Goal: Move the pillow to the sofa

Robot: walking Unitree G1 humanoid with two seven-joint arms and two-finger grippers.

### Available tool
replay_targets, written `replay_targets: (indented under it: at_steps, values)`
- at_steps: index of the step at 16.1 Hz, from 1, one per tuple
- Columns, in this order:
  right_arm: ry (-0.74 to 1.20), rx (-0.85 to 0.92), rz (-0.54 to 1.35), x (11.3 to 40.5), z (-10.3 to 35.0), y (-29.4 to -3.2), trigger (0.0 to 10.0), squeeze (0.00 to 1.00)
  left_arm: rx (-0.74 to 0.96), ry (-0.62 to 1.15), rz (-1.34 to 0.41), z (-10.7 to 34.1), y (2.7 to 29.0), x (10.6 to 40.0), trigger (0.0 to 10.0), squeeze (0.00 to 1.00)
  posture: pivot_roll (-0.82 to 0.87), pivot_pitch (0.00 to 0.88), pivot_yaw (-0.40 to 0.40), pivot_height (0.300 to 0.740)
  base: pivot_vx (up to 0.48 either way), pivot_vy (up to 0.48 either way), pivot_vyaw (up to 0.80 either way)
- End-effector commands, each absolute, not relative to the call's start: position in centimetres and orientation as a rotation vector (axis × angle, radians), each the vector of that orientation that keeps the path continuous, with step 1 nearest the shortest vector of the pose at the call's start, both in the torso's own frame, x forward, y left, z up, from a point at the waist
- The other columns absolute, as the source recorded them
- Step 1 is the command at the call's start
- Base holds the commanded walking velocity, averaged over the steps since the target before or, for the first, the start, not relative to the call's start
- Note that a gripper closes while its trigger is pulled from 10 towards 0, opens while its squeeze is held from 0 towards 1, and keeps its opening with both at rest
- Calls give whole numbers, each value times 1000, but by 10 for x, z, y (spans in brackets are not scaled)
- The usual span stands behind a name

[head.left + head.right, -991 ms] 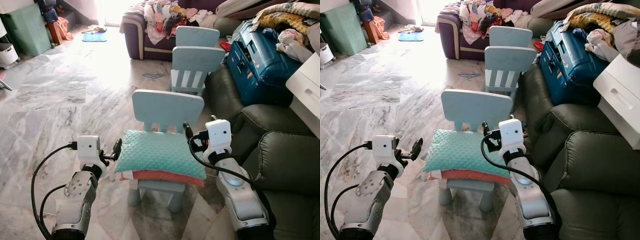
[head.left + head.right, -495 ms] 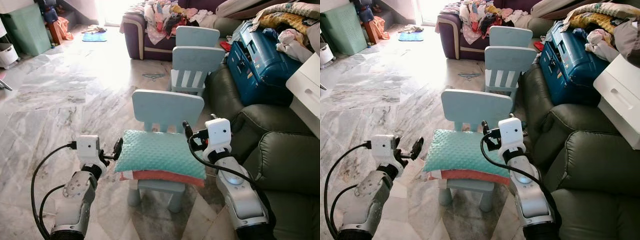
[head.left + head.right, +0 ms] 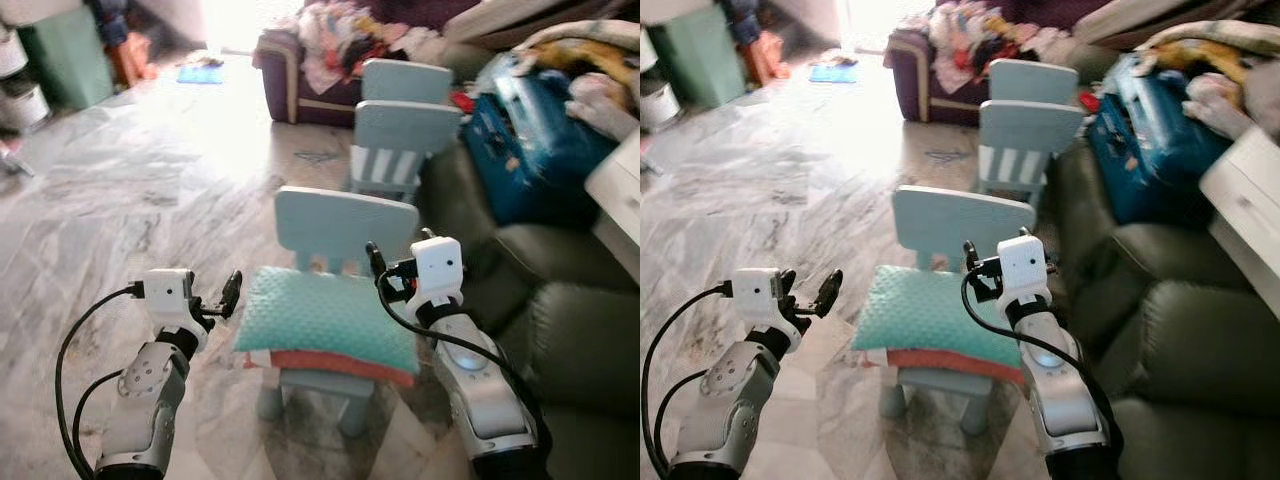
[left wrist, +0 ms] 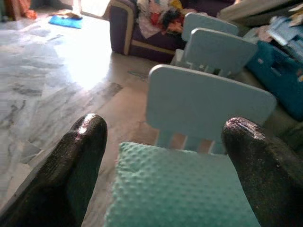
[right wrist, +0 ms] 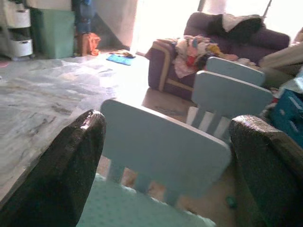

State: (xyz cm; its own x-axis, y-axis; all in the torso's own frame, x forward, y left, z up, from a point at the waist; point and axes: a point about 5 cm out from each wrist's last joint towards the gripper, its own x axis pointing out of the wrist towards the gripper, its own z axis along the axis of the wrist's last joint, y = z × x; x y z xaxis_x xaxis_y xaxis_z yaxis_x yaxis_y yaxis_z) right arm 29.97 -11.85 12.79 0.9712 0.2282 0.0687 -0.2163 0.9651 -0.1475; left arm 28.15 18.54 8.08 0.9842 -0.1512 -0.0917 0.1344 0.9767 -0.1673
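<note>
Three small blue chairs point(image 3: 345, 228) stand in a row — the nearest one holds one teal pillow point(image 3: 325, 318) on an orange cushion point(image 3: 340, 362). The left gripper point(image 3: 230, 296) at nine o'clock of the pillow and the right gripper point(image 3: 374, 262) at two o'clock both have fingers spread apart, empty. The green sofa point(image 3: 560, 330) sits at three o'clock — the head views show it.

cluttered home lounge: sofa point(image 3: 560, 330), laundry point(image 3: 350, 35)

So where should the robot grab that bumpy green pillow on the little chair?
Probably by its two short ends, one gripper on each: the left gripper and right gripper already flank the pillow. It lies flat, wide and soft on the chair, so squeezing inward from both sides suits it.
</note>
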Motion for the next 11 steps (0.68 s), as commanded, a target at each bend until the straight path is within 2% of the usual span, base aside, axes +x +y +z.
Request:
replay_targets:
  at_steps: [1,7,11]
  values:
    - [-86,-138,221,301,128,-122,10000,0,-159,94,-161,83,183,281,10000,0,-13,42,-58,740,458,0,0]
    - [-85,-141,222,300,128,-122,10000,0,-159,110,-155,80,182,280,10000,0,-15,46,-61,740,433,0,0]
    - [-82,-141,223,299,128,-122,10000,0,-176,120,-134,78,181,279,10000,0,-17,49,-61,740,0,0,0]
